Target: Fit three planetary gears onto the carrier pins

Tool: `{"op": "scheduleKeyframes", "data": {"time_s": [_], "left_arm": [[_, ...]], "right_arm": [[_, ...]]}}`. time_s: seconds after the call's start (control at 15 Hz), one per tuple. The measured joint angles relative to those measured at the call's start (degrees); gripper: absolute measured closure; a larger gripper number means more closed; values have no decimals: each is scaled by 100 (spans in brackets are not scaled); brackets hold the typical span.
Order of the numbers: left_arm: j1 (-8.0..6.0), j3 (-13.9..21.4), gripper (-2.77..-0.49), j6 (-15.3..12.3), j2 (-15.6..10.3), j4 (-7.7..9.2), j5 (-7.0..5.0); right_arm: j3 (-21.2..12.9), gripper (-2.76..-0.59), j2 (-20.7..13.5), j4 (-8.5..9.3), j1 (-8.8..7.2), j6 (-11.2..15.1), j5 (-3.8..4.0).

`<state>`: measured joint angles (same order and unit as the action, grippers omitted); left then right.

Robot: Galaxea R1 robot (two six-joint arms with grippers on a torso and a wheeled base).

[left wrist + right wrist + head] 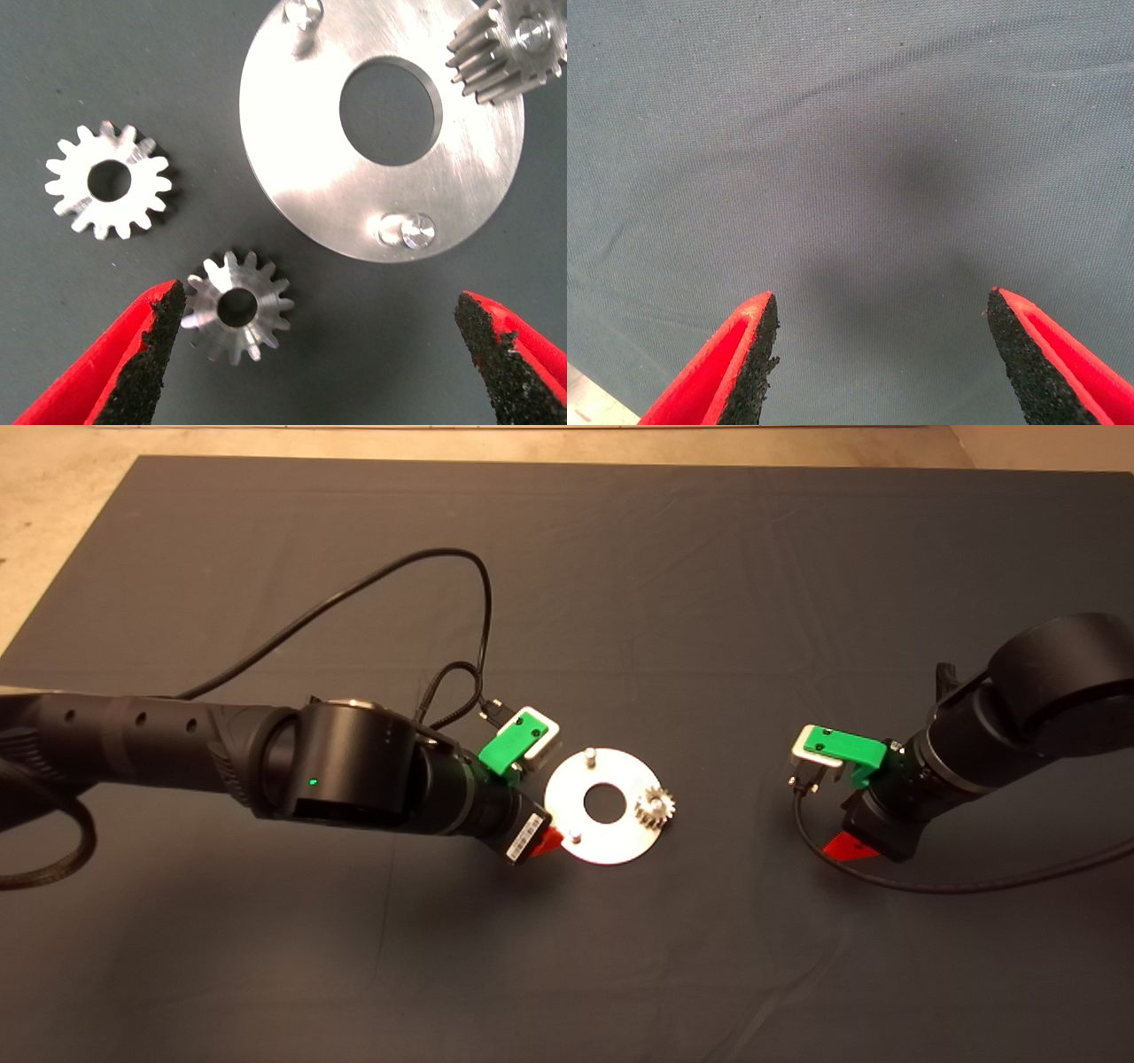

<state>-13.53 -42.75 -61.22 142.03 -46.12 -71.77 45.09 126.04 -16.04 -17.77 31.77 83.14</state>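
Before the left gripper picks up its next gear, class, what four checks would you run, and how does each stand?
1. Left gripper open: ok.
2. Nearest loose gear between the fingers: not ok, it lies beside one pad, off centre.
3. Free carrier pins: ok, pin and pin are bare; one gear is already seated on the plate.
4. Right gripper out of the way: ok, open over bare mat.

The right end effector (pixel 881 354) hangs over the dark mat (pixel 850 133) with its two red fingers spread wide apart. Each finger has a rough black pad (pixel 757 363) on its inner side. Between them lies only woven cloth, with a soft shadow. At 7 o'clock a pale corner of desk (pixel 589 403) shows.
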Motion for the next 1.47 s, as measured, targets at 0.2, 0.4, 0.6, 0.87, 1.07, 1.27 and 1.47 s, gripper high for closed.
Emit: {"op": "scheduleKeyframes", "data": {"time_s": [0.2, 0.4, 0.6, 0.87, 1.07, 1.27, 1.47], "left_arm": [[0, 0, -218, 61, -2, -93, 4], [0, 0, -218, 105, -27, -127, 10], [0, 0, -218, 105, -110, -171, 29], [2, 0, -218, 105, -127, -349, 57], [2, 22, -218, 105, -129, -372, 90], [4, 113, -218, 102, -143, -472, 93], [87, 197, -218, 100, -185, -635, 94]], "right_arm": [[0, -174, -1, 0, 0, 0, 1], [0, -174, 15, -2, -2, -21, 1], [0, -174, 17, -2, 0, -21, 1], [5, -174, 12, -1, -2, -22, 5], [5, -174, 14, -2, -5, -22, 38], [5, -174, 12, -1, -5, -24, 46], [35, -174, 12, -2, -23, -40, 49]]}}
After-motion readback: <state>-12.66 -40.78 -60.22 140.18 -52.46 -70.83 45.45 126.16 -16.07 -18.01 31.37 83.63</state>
